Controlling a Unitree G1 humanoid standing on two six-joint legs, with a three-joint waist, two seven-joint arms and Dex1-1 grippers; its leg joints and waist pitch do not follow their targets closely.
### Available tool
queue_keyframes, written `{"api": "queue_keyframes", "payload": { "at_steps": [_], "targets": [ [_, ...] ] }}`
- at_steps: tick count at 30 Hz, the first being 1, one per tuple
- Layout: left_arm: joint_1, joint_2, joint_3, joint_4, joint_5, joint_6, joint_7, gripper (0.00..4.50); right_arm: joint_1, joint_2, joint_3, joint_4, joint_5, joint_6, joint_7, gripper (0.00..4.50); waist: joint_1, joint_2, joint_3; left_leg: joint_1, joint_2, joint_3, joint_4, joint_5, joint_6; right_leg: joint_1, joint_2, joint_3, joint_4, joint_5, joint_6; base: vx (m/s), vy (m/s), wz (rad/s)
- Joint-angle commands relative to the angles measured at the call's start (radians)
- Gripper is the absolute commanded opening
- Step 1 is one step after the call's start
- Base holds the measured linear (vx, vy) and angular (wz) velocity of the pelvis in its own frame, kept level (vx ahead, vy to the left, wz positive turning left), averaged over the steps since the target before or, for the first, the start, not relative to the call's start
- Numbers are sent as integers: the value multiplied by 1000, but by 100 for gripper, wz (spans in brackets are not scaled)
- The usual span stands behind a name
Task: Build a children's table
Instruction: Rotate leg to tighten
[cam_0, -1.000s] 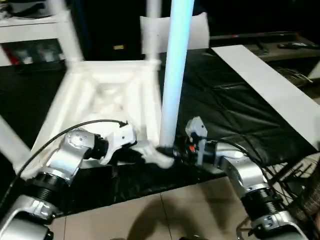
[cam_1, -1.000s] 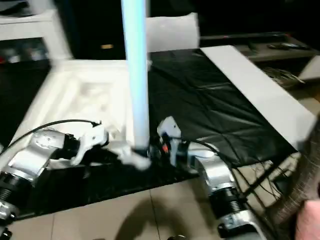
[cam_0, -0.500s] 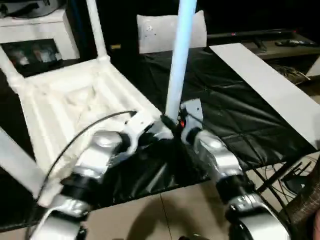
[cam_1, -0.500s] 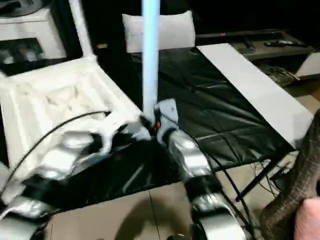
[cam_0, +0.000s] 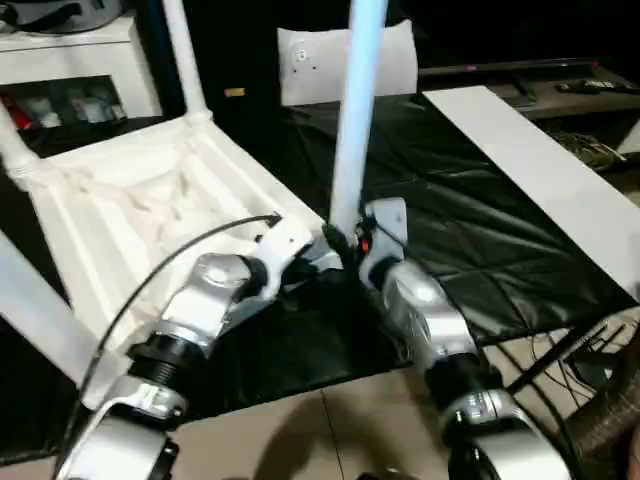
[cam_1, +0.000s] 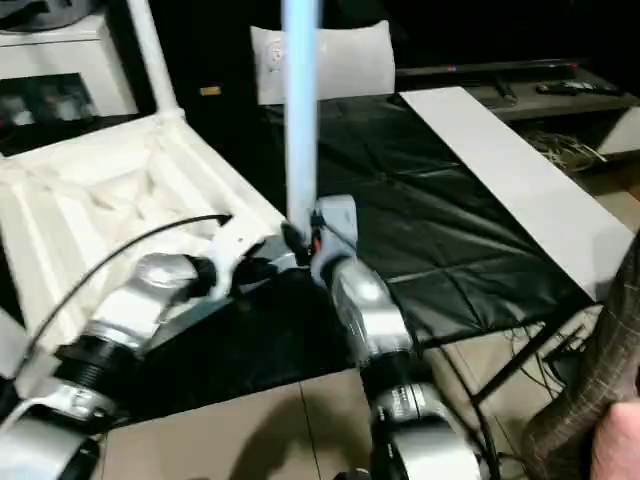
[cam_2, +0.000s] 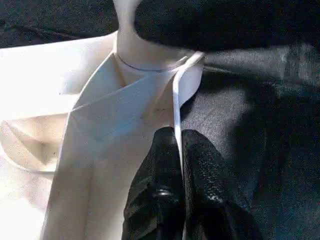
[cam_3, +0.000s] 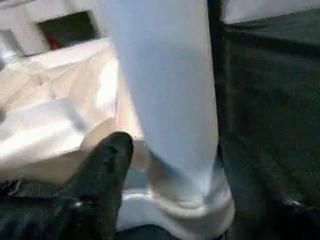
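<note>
A black-covered desk (cam_0: 470, 230) carries the children's table (cam_0: 140, 210), which lies upside down with its ribbed underside up and its legs rising from the corner sockets. A second ago the tabletop sat square to the camera; it now lies turned, one corner toward the robot, and both forearms have swung in to meet at that corner. The near leg (cam_0: 352, 120) stands upright in its socket there. The left gripper (cam_2: 176, 150) has its fingers pressed together on the thin edge rib at the corner, close below the socket. In the right wrist view the right gripper shows one black finger (cam_3: 107, 165) beside the leg's foot; whether it grips cannot be told. No writing is legible.
</note>
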Motion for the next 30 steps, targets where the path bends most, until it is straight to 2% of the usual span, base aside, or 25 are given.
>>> {"api": "queue_keyframes", "payload": {
  "at_steps": [1,3,4,5,6,9,11,13,14,17,18,20,21,22,23,24,25,26,27,29,30],
  "targets": [
    [-14,52,-8,53,10,-162,-36,0,105,-64,50,-174,58,4,158,325,14,-2,-57,-35,3,21,-65,-89,86,81,-61,69,-96,-318,-63,0,0,0],
    [-14,76,-16,80,10,-243,-70,0,164,-110,49,-263,88,15,213,335,17,-6,-58,-35,4,21,-66,-84,94,80,-59,70,-98,-324,-34,0,0,0],
    [-14,76,-16,80,10,-243,-70,0,164,-110,49,-263,88,15,213,347,18,-6,-57,-35,3,20,-67,-85,94,79,-60,68,-100,-336,-30,0,0,0],
    [-15,88,-17,94,14,-264,-73,0,194,-131,45,-307,102,25,235,356,17,-2,-57,-34,4,21,-67,-91,90,78,-60,68,-100,-348,-30,0,0,0],
    [-15,99,-14,108,13,-286,-80,0,227,-152,40,-353,115,35,254,367,22,-4,-54,-31,4,22,-68,-103,84,75,-59,66,-108,-385,-18,0,0,0],
    [-18,112,18,134,-2,-323,-68,0,301,-195,26,-445,122,31,275,380,28,-6,-55,-32,5,23,-68,-95,78,74,-60,67,-107,-383,-8,0,0,0],
    [-14,127,40,140,-23,-348,-84,0,353,-206,14,-527,181,95,311,404,30,-7,-55,-33,3,23,-68,-97,80,76,-59,66,-110,-382,-6,0,0,0],
    [-16,136,46,154,-35,-376,-90,0,377,-219,25,-562,182,100,309,418,31,-7,-56,-37,2,21,-69,-86,81,78,-59,64,-109,-376,0,0,0,0],
    [-14,141,56,162,-55,-396,-107,44,394,-226,34,-586,179,107,299,421,31,-6,-56,-35,2,22,-68,-84,77,76,-59,64,-110,-375,2,0,0,0],
    [-9,144,81,165,-91,-419,-129,60,415,-226,37,-622,180,126,274,445,34,-3,-59,-35,4,23,-68,-62,71,76,-61,66,-106,-346,-11,0,0,0],
    [12,139,128,143,-138,-433,-119,83,431,-209,21,-661,180,138,224,450,36,-3,-60,-35,9,21,-69,-52,66,75,-61,68,-100,-316,-27,0,0,0],
    [38,132,170,104,-179,-426,-101,92,444,-198,11,-692,166,161,174,450,34,-3,-61,-33,15,20,-71,-46,55,75,-60,69,-91,-264,-50,0,0,0],
    [57,126,188,71,-202,-411,-95,104,451,-204,14,-709,167,216,160,450,34,0,-61,-31,15,20,-70,-43,54,75,-60,70,-90,-250,-57,0,0,0],
    [75,121,202,40,-219,-388,-88,104,455,-210,19,-721,163,255,150,450,33,1,-61,-30,19,20,-71,-29,56,76,-58,73,-81,-194,-85,0,0,0],
    [102,115,218,-5,-231,-349,-64,115,462,-214,28,-734,162,280,150,450,33,7,-61,-30,20,21,-71,-29,55,77,-59,73,-79,-182,-96,0,0,0],
    [128,106,232,-48,-246,-312,-45,115,468,-219,38,-748,165,298,152,450,31,4,-61,-29,25,22,-71,-41,51,78,-61,74,-78,-174,-110,0,0,0],
    [156,96,244,-91,-261,-285,-24,115,474,-223,50,-760,161,305,153,450,33,5,-59,-31,22,23,-71,-43,56,78,-60,73,-82,-179,-111,0,0,0],
    [216,70,259,-186,-286,-238,18,115,480,-224,68,-774,144,304,146,450,31,5,-59,-34,21,23,-70,-44,55,81,-60,73,-80,-175,-113,0,0,0],
    [245,57,264,-233,-295,-216,39,115,482,-222,76,-777,133,297,141,450,31,12,-59,-35,25,24,-70,-55,48,81,-65,74,-79,-177,-122,0,0,0],
    [327,13,273,-359,-339,-173,87,115,483,-218,89,-784,122,295,129,450,31,9,-58,-36,23,27,-70,-67,50,82,-62,73,-86,-207,-117,0,0,0],
    [327,13,273,-359,-339,-173,87,115,483,-218,89,-784,122,295,129,450,30,6,-53,-36,16,30,-70,-82,59,78,-55,71,-98,-254,-97,0,0,0]
  ]
}}
